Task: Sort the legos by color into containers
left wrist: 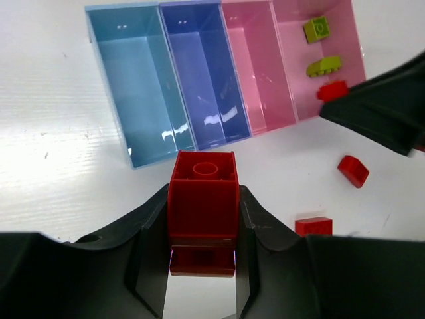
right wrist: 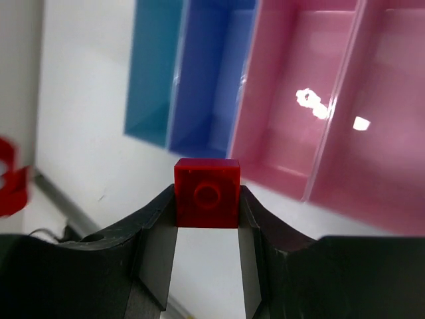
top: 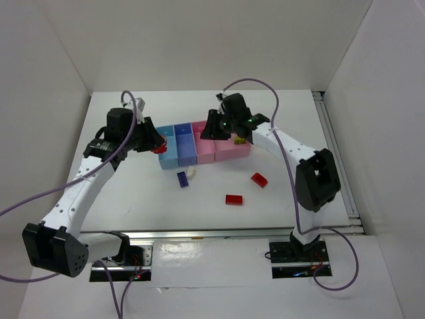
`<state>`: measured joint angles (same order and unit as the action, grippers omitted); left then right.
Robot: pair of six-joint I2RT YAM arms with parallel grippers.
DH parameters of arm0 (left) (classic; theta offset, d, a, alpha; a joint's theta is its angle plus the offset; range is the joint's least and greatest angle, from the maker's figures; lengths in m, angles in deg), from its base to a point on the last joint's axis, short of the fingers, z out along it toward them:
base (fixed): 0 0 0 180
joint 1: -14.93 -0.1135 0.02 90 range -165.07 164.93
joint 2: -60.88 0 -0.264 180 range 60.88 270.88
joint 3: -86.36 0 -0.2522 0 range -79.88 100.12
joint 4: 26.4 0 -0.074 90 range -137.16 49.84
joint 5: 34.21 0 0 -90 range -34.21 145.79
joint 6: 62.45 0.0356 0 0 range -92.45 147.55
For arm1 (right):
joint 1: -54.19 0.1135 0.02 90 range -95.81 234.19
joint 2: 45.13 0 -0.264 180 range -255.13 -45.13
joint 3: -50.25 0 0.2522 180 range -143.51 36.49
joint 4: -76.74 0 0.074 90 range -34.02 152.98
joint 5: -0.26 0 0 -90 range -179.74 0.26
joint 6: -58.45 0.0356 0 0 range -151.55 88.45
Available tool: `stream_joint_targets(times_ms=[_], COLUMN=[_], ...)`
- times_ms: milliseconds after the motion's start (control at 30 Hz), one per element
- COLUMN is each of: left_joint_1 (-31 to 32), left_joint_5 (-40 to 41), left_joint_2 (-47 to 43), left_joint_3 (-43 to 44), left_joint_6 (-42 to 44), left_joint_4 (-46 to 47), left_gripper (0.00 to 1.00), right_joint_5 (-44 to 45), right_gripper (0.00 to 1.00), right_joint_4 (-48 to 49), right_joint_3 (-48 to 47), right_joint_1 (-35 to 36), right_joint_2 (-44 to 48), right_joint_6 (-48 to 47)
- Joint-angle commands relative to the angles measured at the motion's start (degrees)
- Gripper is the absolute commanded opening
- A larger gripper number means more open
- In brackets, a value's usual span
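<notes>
Your left gripper (left wrist: 203, 199) pinches a red brick (left wrist: 202, 189) just before the light blue bin (left wrist: 143, 93). Your right gripper (right wrist: 207, 199) pinches a second red brick (right wrist: 207, 191) near the pink bin (right wrist: 292, 113).

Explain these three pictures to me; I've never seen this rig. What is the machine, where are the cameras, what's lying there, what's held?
Two robot arms are bolted at a table's near edge. The overhead picture looks down from behind them; the other two come from a camera on each wrist, looking past that arm's own tool. The left tool is shut on a red brick, the right tool on a second red brick, both near a row of four bins: light blue, blue, two pink. The end pink bin holds two green bricks. Loose on the table: a dark blue brick, a whitish brick and two more red bricks.
</notes>
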<state>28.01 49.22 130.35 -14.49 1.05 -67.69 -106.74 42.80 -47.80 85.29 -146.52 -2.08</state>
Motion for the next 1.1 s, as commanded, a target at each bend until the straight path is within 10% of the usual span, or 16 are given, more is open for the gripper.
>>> stream_joint_targets(times_ms=[0, 467, 700, 1067], left_joint_1=[-2.0, -4.5, -5.7, -7.2], left_joint_5=[-2.0, -7.8, -16.9, -49.2], left_joint_2=[-3.4, -0.4, 3.3, 14.6], left_joint_3=[2.7, 5.1, 9.1, 13.4], left_joint_6=[-4.1, -2.1, -0.8, 3.5], left_joint_4=[-1.4, -2.4, -2.4, -0.7], left_gripper=[0.0, 0.0, 0.0, 0.0], right_joint_5=[9.0, 14.1, 7.1, -19.0], right_gripper=[0.33, 0.79, 0.57, 0.94], right_joint_4=[-2.1, -7.8, 8.0, 27.0], right_joint_3=[-8.3, -22.1, 4.6, 23.9], right_joint_1=[0.7, 1.3, 0.7, 0.7], right_joint_2=[-5.1, -17.2, 6.1, 22.5], right_joint_6=[-3.3, -5.7, -2.7, -0.6])
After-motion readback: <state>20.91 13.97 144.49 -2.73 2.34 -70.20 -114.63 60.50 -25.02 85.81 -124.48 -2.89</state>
